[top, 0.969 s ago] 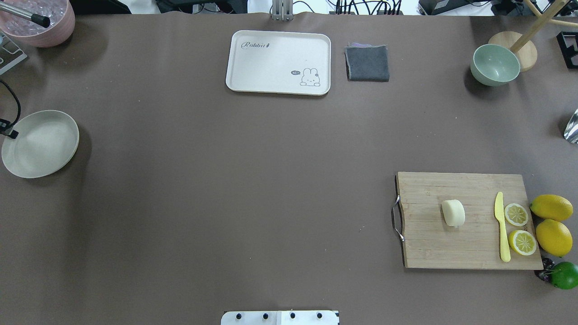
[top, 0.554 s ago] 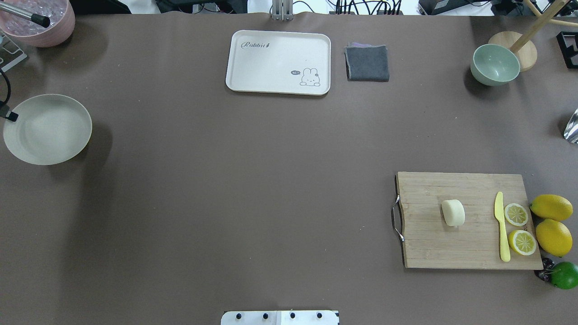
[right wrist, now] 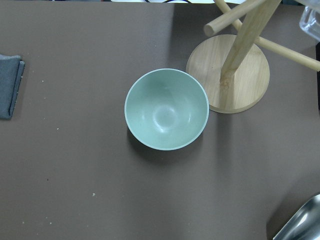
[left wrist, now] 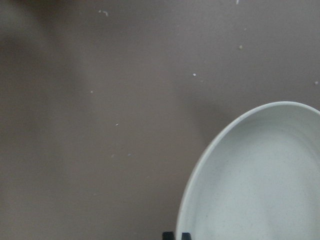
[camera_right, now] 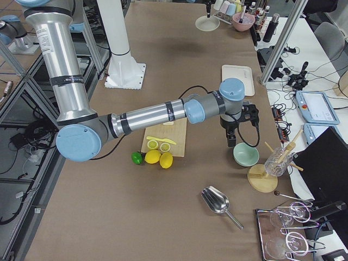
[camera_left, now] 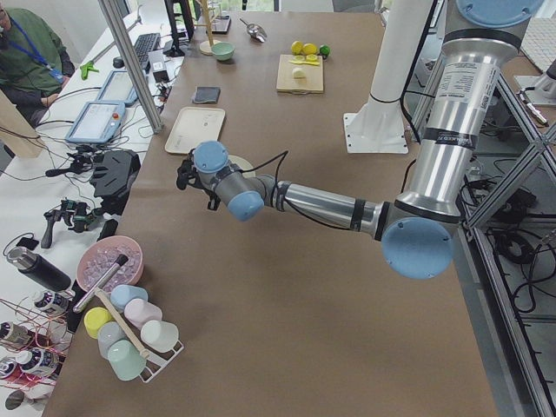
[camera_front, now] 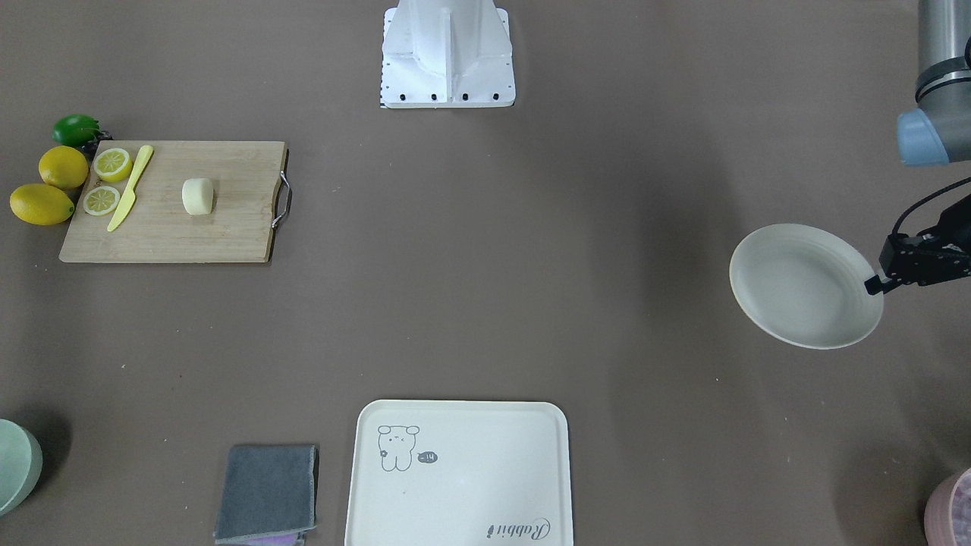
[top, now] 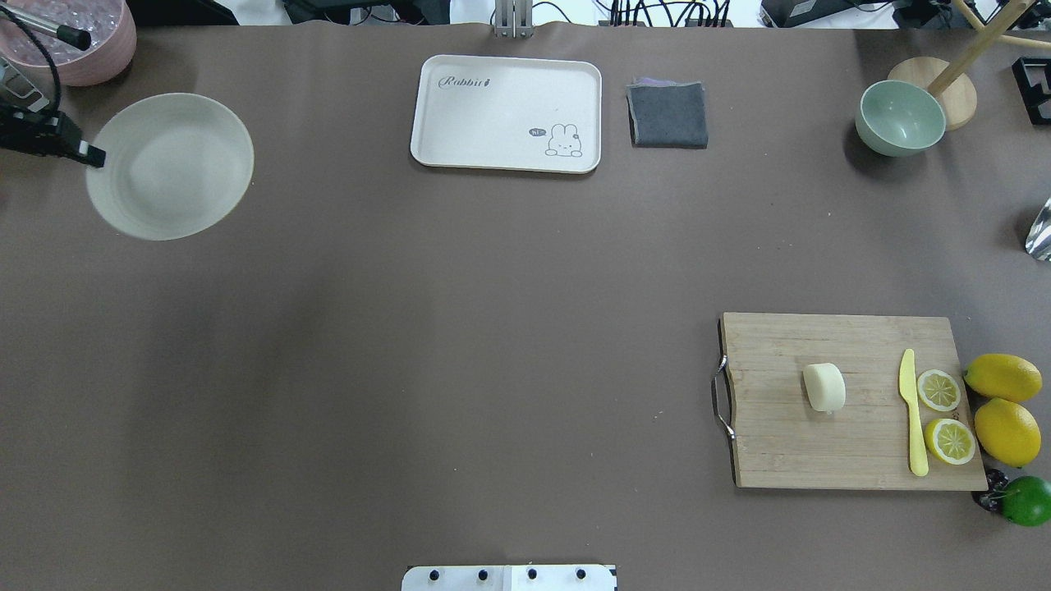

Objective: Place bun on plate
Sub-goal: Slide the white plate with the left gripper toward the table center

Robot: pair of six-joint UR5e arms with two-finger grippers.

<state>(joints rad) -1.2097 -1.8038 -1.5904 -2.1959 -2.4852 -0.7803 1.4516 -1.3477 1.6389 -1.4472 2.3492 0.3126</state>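
The left gripper (top: 89, 154) is pinched narrow on the rim of the plate (top: 170, 166). Its dark fingertips (camera_front: 874, 287) clamp the edge that faces away from the table's (top: 460, 328) middle. In the left wrist view only the very tips show, at the bottom of the frame, with the plate's rim curving up past them. The plate holds nothing. It seems to be raised off the table, going by the soft shadow spread beside it. It sits at the far left of the table, near the pink bowl (top: 74, 45) and well apart from the tray (top: 493, 107).

The bun (top: 824, 387) lies on the board (top: 780, 443) at the near right, far across the table from the plate, and nothing touches it. On the same board a yellow knife (top: 911, 423) lies to the bun's right, with two lemon slices (top: 938, 390) just past the knife. Two lemons (top: 1002, 377) and a lime (top: 1026, 500) lie just off the board's right edge.

The right gripper (camera_right: 232, 138) shows only in the right side view, where it hangs above the green bowl (right wrist: 166, 109). It is wide open. Its wrist camera looks straight down on that bowl and the wooden stand (right wrist: 235, 75) that touches it. A folded grey cloth (top: 668, 115) lies just right of the tray.
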